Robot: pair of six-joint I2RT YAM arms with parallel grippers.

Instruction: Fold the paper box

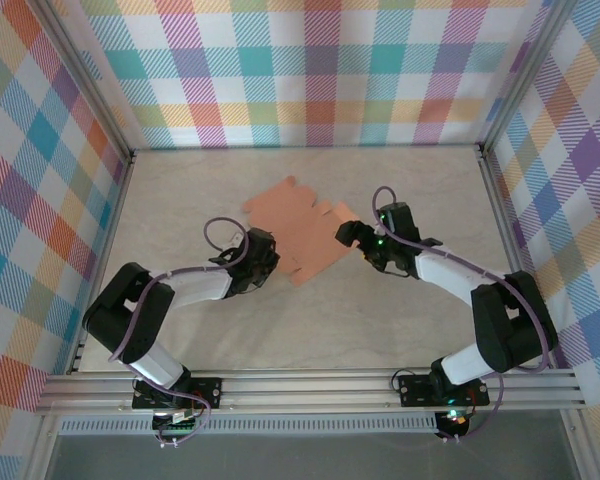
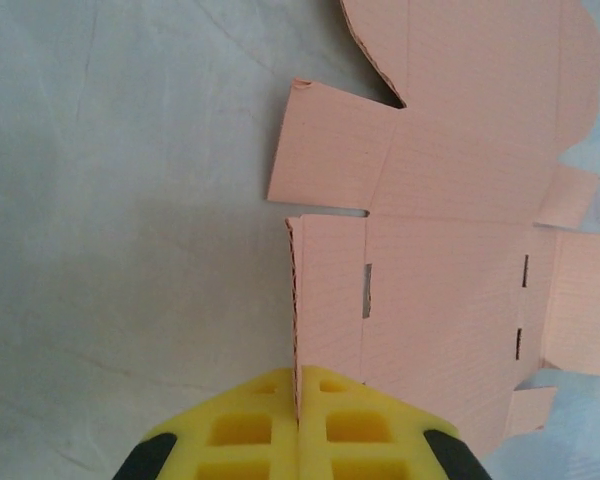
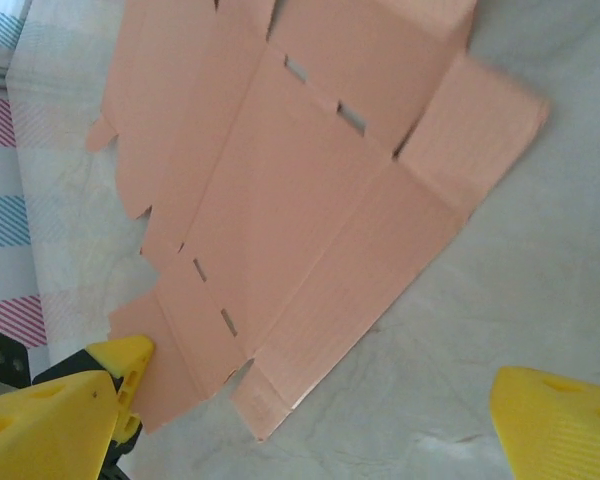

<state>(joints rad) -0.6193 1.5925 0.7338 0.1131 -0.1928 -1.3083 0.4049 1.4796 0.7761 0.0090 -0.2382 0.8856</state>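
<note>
The paper box [image 1: 305, 228] is a flat salmon-orange die-cut sheet with slots and tabs, lying mid-table between both arms. My left gripper [image 1: 267, 262] is at the sheet's near-left edge. In the left wrist view its yellow pads [image 2: 250, 430] are shut on a side flap [image 2: 325, 300], whose edge stands upright between them. The rest of the paper box [image 2: 460, 200] lies flat beyond. My right gripper [image 1: 352, 236] is open at the sheet's right side. In the right wrist view the paper box [image 3: 290, 190] has its near corner between the wide-apart fingers [image 3: 60, 410], and the left fingertip is at a tab.
Plaid walls [image 1: 320, 70] and aluminium posts close in the marbled table [image 1: 180, 200] on three sides. A metal rail [image 1: 310, 385] runs along the near edge by the arm bases. Bare tabletop lies left, right and behind the sheet.
</note>
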